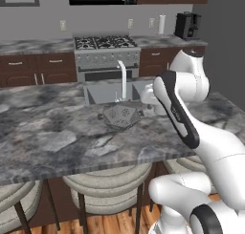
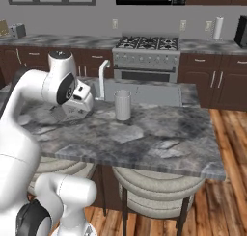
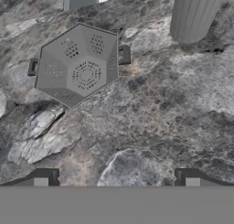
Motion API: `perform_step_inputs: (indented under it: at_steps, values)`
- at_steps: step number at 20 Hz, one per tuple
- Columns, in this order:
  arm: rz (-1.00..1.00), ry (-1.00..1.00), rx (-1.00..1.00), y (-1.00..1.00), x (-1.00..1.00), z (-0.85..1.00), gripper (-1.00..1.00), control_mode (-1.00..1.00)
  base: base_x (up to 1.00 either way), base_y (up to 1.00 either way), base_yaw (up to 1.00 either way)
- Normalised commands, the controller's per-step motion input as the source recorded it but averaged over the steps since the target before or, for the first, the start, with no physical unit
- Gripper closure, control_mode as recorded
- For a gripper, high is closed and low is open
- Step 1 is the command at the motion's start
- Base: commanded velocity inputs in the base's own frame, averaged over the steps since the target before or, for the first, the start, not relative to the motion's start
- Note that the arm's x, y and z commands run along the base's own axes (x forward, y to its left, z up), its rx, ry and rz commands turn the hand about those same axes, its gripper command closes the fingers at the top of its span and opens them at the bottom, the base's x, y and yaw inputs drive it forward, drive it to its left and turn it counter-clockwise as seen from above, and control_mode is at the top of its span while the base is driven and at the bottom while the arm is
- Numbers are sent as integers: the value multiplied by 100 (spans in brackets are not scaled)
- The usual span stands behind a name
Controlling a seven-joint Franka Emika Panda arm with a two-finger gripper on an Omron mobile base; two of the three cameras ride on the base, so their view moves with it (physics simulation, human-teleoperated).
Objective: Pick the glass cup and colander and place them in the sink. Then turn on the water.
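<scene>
Still early — neither piece in the sink [image 2: 144, 93] yet, faucet [image 1: 122, 78] dry. Gripper [image 3: 116, 177] spread fully wide, holding nothing, hovering above the marble counter [image 1: 52, 132] with bare stone between the fingertips [image 3: 45, 177].

Colander [image 3: 77, 63] sitting upright on the counter, near the sink's front edge, up and left of the gripper in the hand view; small tab handles on two opposite sides. Probably light and rigid, thin metal — likely to skate on polished stone if nudged sideways. Too broad across the bowl for the jaws, so best pinched over the rim wall or at one tab handle, coming straight down.

Glass cup [image 2: 122, 105] standing upright on the counter, well apart from the colander, off to its right, just in front of the basin. Judged smooth, slippery and breakable, easy to tip given its height. Best taken across the body around mid-height, jaws square to the wall, closed gently, lowered into the sink rather than dropped.
</scene>
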Motion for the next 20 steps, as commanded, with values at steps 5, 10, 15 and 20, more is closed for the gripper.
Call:
perform_step_inputs:
  at_steps: [5,10,15,20]
  values:
    - [-1,0,2,0,18,-21,-100,-100,0,0,0]
    - [0,0,8,2,16,-21,-100,-100,0,0,0]
    - [0,0,3,10,20,-20,-100,-100,0,0,0]
    - [0,1,-1,9,20,-10,-100,-100,0,0,0]
